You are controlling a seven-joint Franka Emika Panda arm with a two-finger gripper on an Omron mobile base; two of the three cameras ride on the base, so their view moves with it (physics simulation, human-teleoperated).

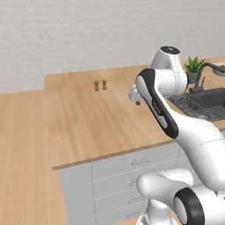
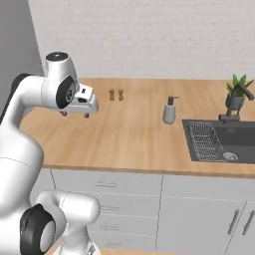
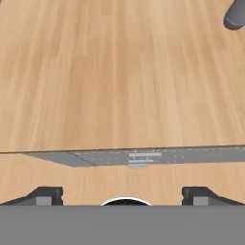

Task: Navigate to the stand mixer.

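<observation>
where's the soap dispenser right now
In the right base view the soap dispenser stands on the wooden counter, just left of the sink and right of the two small shakers.

Surface: wooden countertop over grey drawers | Rear centre: two small brown shakers, side by side, upright | Right of centre: grey soap dispenser, upright, near sink | Sink: dark, recessed, wire rack inside | Behind sink: potted plant, beside faucet
</observation>
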